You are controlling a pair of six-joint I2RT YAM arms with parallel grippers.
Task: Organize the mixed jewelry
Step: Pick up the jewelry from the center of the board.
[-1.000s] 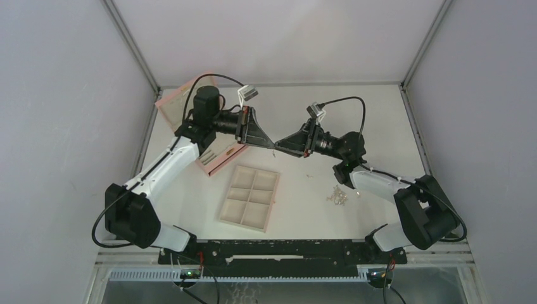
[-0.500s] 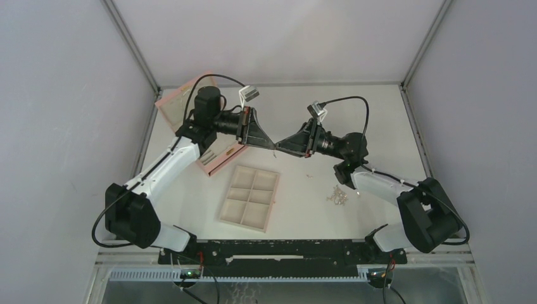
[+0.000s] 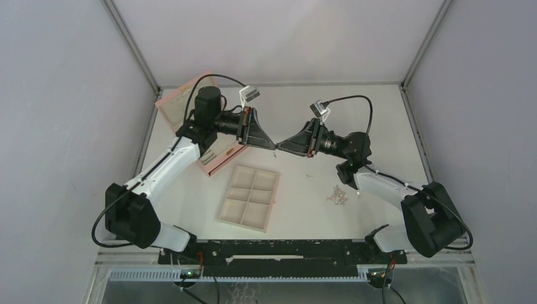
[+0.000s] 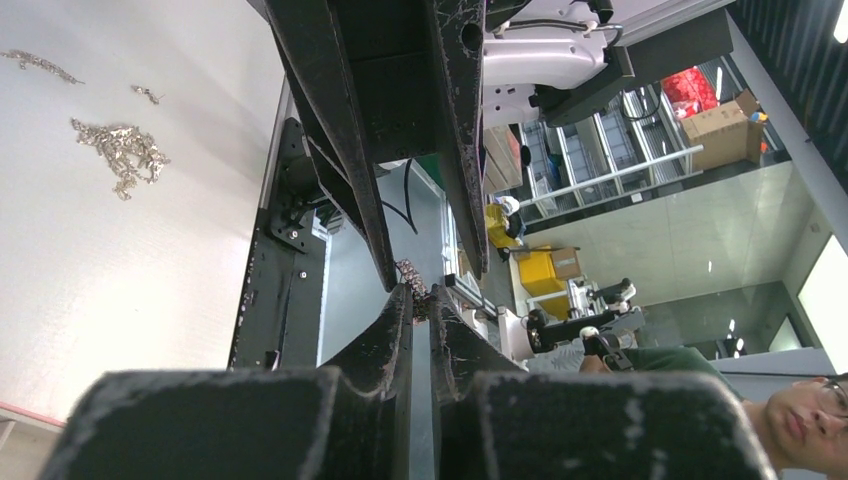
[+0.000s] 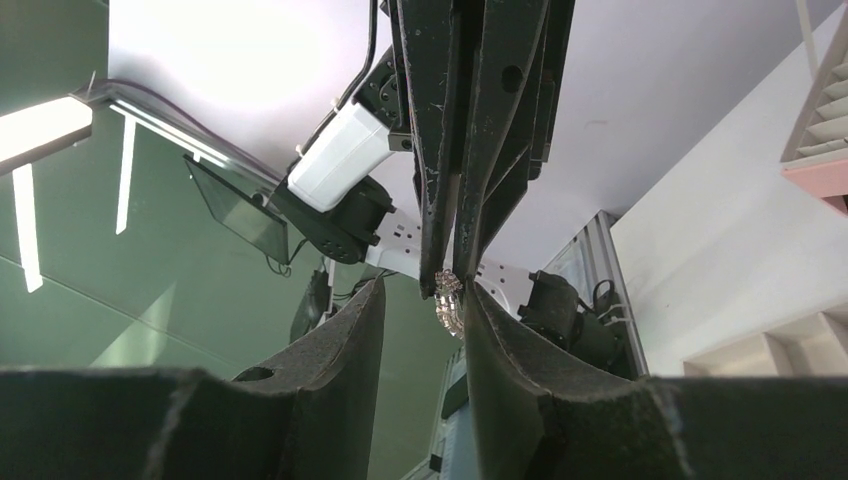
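Note:
A small silver chain piece (image 5: 449, 300) hangs in the air, pinched at its top by my left gripper (image 3: 273, 146), which is shut on it. The same piece shows as a dark cluster (image 4: 412, 276) at my left fingertips. My right gripper (image 5: 424, 292) faces the left one tip to tip over the middle of the table. It is open, one finger on each side of the dangling piece, the piece close against its right finger (image 5: 490, 330). The rest of the mixed jewelry lies in a small pile (image 3: 337, 196) on the table to the right.
The beige six-compartment tray (image 3: 229, 204) lies near the front centre, below the two grippers. The pink box (image 3: 223, 158) stands open at the back left under my left arm. Loose bits (image 3: 309, 175) lie between the tray and the pile. Side walls enclose the table.
The right gripper's fingers have come closer together around the hanging piece. The left gripper has kept its hold and its place.

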